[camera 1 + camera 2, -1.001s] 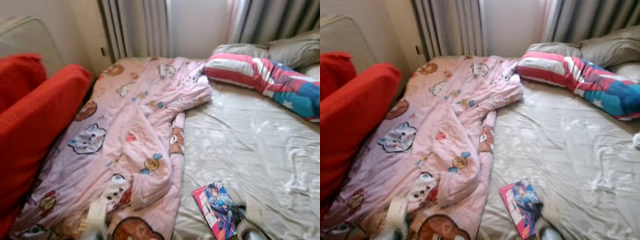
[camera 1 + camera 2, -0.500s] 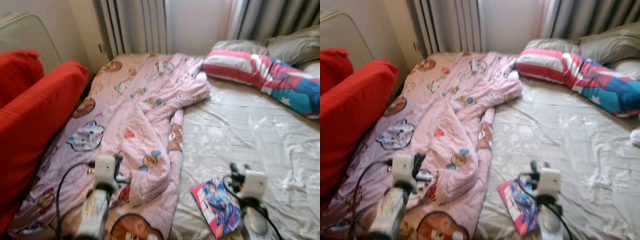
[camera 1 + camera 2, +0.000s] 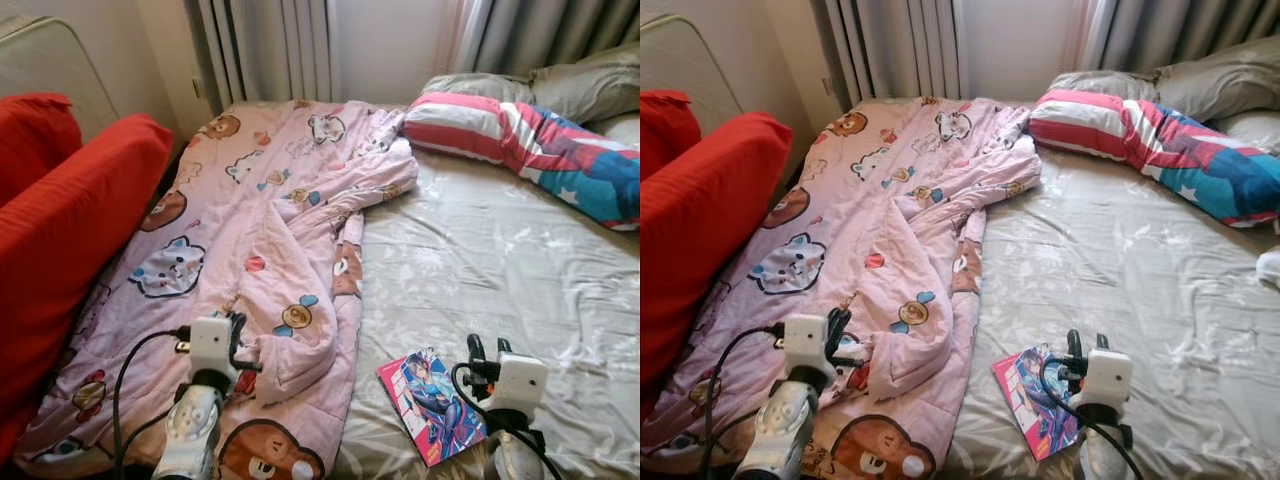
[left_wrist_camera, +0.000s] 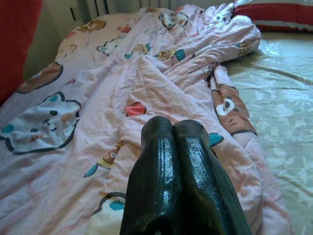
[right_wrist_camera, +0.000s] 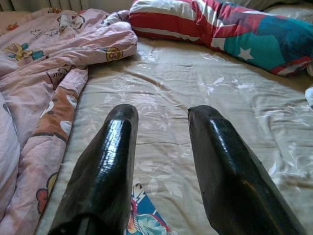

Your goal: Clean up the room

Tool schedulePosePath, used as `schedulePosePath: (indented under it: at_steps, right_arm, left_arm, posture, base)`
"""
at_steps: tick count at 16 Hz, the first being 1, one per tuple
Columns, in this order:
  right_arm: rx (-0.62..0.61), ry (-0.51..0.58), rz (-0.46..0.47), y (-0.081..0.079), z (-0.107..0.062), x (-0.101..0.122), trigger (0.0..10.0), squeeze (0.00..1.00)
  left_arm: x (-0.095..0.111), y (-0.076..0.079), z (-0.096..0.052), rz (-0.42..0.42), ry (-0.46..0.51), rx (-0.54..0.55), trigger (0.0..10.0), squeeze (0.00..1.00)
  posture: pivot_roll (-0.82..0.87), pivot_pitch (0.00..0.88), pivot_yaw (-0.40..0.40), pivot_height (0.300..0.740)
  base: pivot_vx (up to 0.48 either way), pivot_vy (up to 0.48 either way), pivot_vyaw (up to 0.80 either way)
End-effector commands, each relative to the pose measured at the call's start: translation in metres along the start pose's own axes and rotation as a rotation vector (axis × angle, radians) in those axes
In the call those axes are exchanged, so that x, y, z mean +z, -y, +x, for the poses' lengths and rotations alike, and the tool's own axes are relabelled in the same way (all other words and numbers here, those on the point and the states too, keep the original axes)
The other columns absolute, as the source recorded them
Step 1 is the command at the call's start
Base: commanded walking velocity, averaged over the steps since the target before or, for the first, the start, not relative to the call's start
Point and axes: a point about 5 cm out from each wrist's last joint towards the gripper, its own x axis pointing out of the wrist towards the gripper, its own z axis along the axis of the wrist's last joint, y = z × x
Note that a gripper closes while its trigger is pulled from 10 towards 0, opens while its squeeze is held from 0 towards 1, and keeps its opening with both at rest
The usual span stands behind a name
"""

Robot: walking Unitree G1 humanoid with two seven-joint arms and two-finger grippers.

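Observation:
A crumpled pink quilt [image 3: 270, 220] printed with cartoon bears covers the left half of the bed. A colourful comic book [image 3: 432, 405] lies flat on the grey sheet [image 3: 500, 270] near the front edge; its corner [image 5: 144, 220] shows below my right fingers. My left gripper [image 3: 238, 325] hovers low over the quilt's front part, and its fingers [image 4: 172, 128] are pressed together with nothing in them. My right gripper [image 3: 488, 347] is open just to the right of the book, above the bare sheet, with its fingers [image 5: 120, 132] spread apart and empty.
A red, white and blue striped pillow [image 3: 520, 150] and grey pillows [image 3: 565, 88] lie at the head of the bed. Red cushions [image 3: 70, 230] stand along the bed's left side. Curtains line the far wall. A small white object [image 3: 1270, 268] rests at the right edge.
Both arms have risen from the bottom edge into view over the bed. The camera has tilted slightly, shifting the whole scene.

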Motion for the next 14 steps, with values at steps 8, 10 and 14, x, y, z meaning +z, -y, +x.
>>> schedulePosePath:
  at_steps: [8,10,14]
  right_arm:
    - [0.011,-0.099,-0.002,-0.002,-0.006,-0.013,10.0,0.0]
    - [0.024,-0.125,-0.003,-0.003,-0.008,-0.018,10.0,0.0]
    - [0.018,-0.147,-0.004,-0.001,-0.006,-0.02,10.0,0.0]
  left_arm:
    - [-0.005,-0.009,-0.001,-0.043,-0.054,0.015,10.0,0.0]
    - [-0.005,-0.011,0.0,-0.045,-0.056,0.009,10.0,0.0]
    - [-0.006,-0.015,0.0,-0.052,-0.066,0.008,10.0,0.0]
  posture:
    - [-0.02,0.1,0.048,0.74]
    - [-0.02,0.098,0.045,0.74]
    - [-0.02,0.098,0.043,0.7]
  base:
    - [0.0,0.0,0.0]
    - [0.0,0.0,0.0]
    - [0.0,0.0,0.0]
